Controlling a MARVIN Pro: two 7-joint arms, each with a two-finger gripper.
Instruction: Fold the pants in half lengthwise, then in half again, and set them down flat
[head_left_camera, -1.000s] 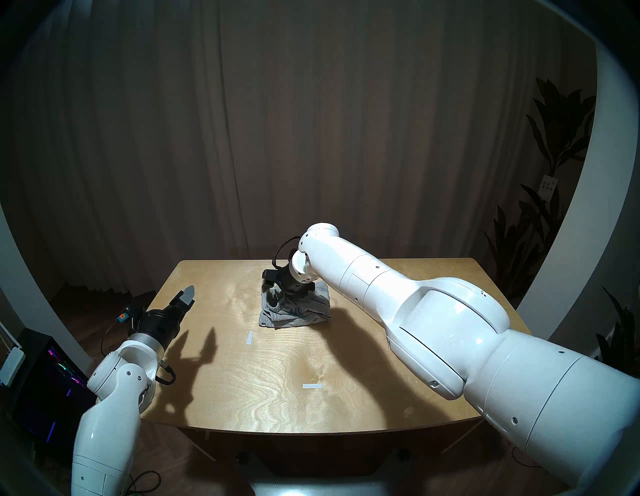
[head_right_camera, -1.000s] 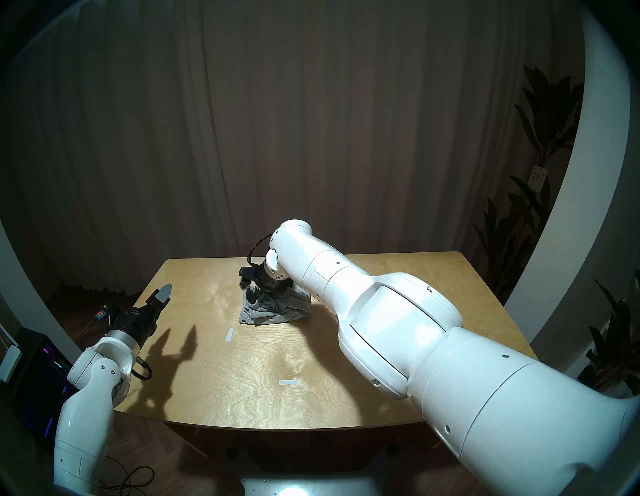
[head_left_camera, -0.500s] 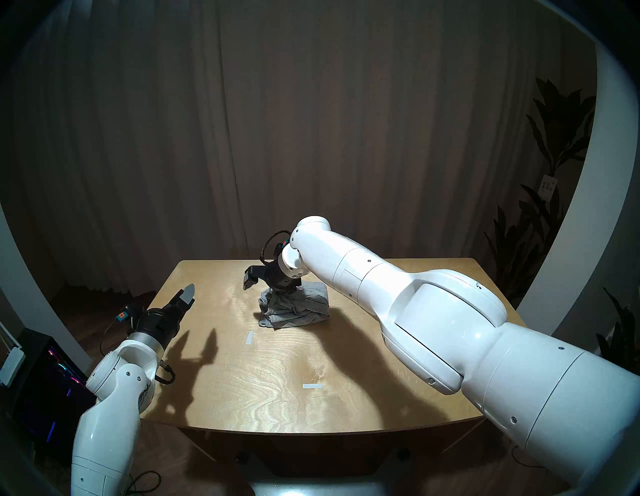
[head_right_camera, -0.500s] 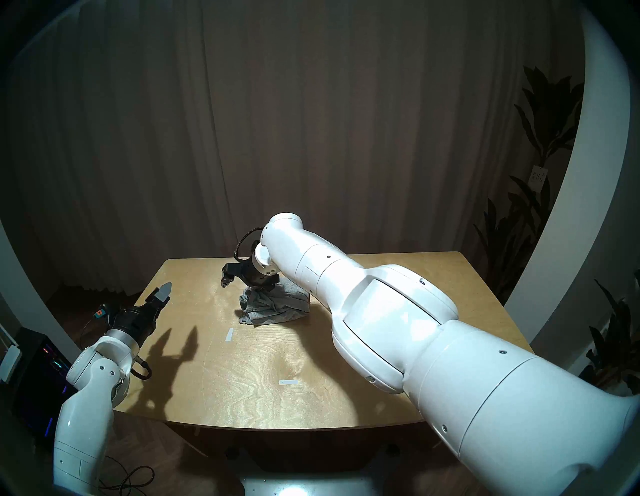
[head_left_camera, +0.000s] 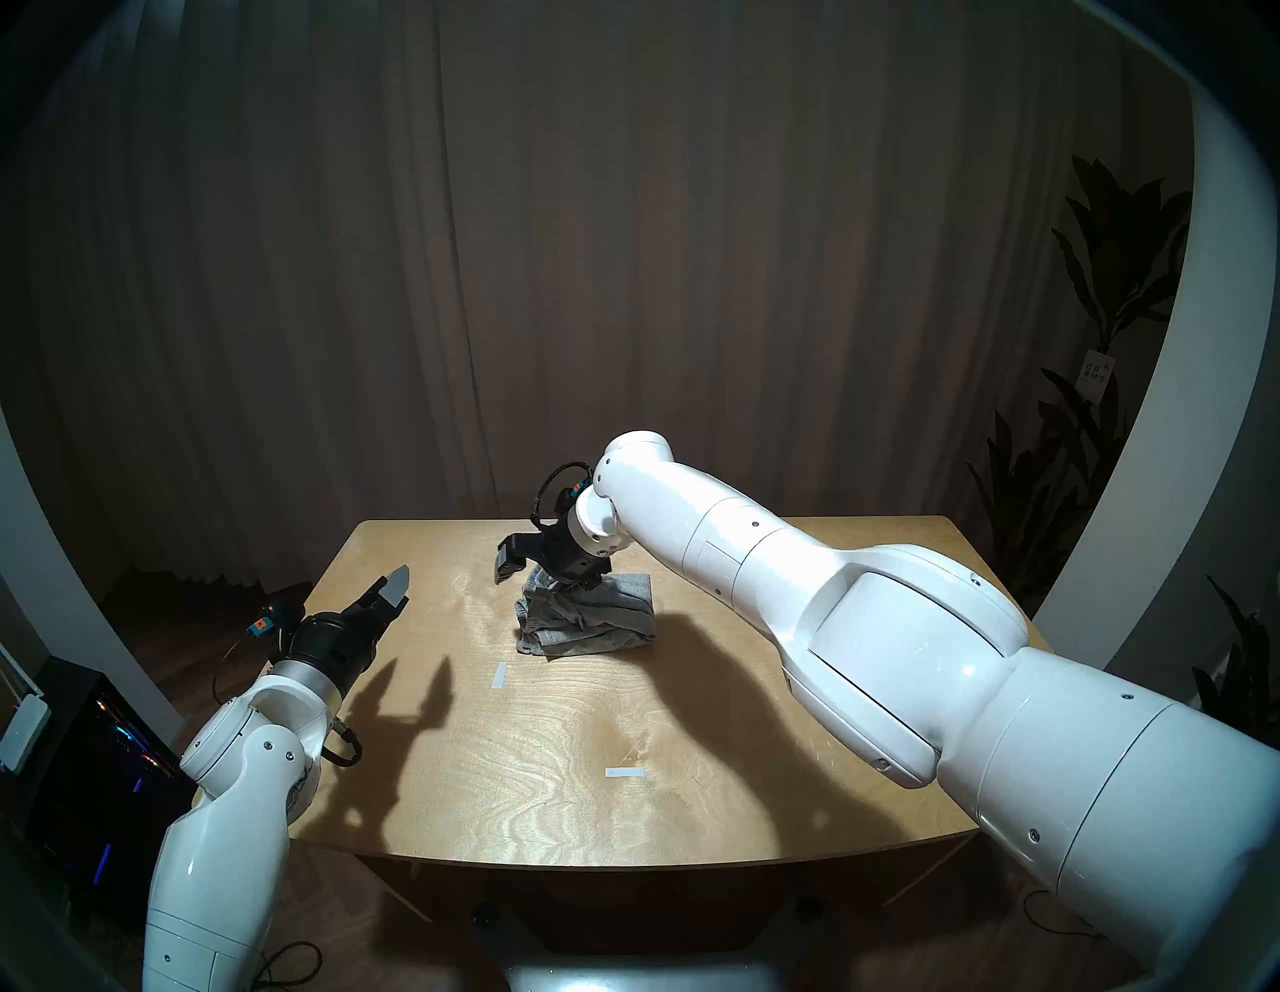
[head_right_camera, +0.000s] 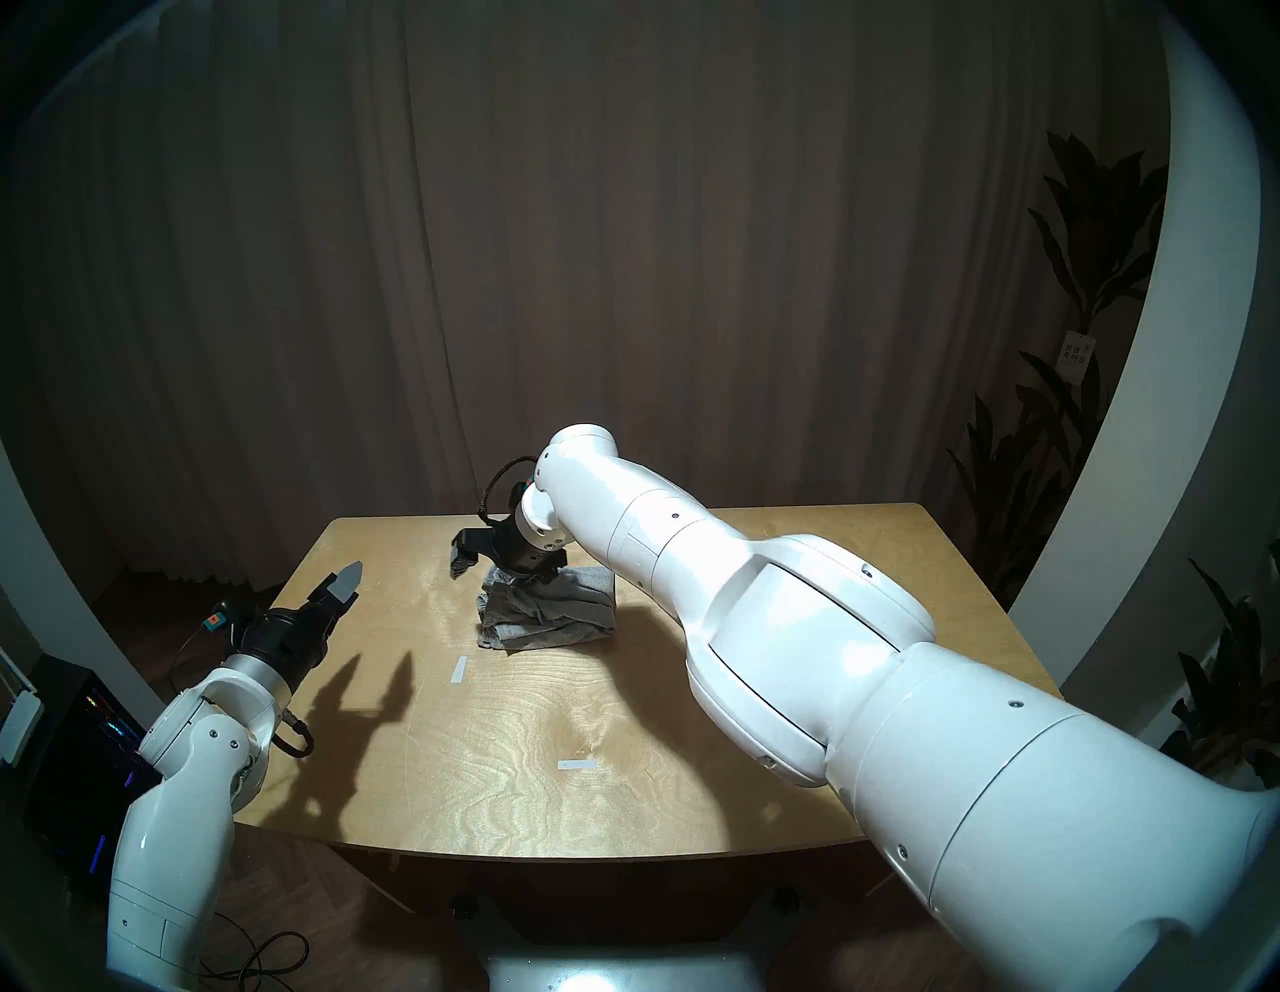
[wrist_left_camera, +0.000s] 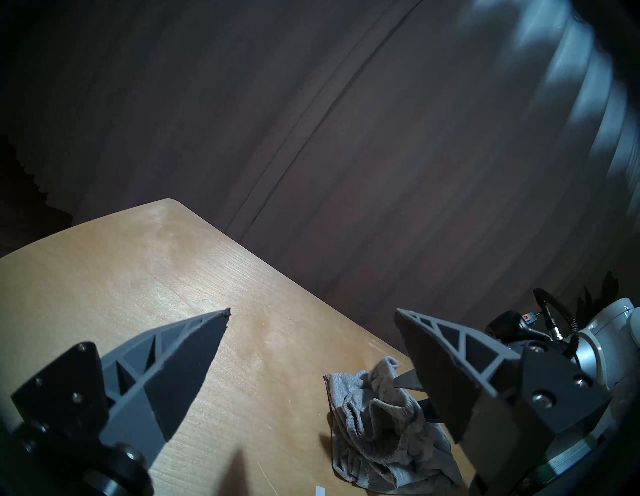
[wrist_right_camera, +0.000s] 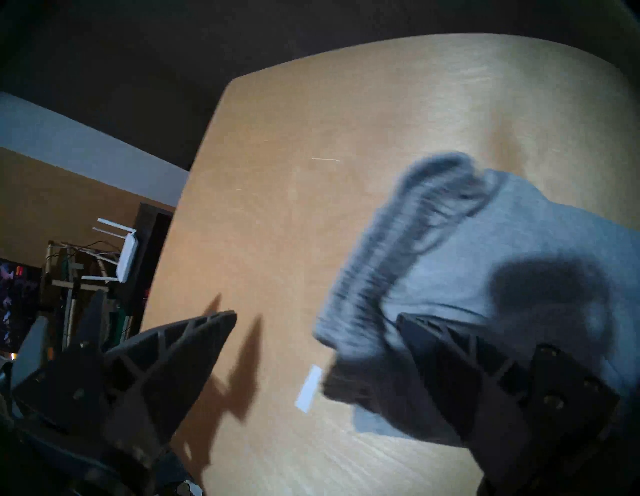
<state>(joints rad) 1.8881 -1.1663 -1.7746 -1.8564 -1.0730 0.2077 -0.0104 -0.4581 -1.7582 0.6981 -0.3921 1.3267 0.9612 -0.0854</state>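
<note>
- The pale wooden bench (head_left_camera: 623, 796) stood before a dark curtain (head_left_camera: 623, 242), with plants (head_left_camera: 1108, 346) at the right.
- The grey pants (head_left_camera: 589, 620) lay bunched near the bench's far edge.
- Right hand (head_left_camera: 547, 578) hovered over them, fingers apart, empty.
- Left hand (head_left_camera: 388, 596), fingers apart, hung over the left edge.

No legible text, labels or numbers anywhere.
</note>
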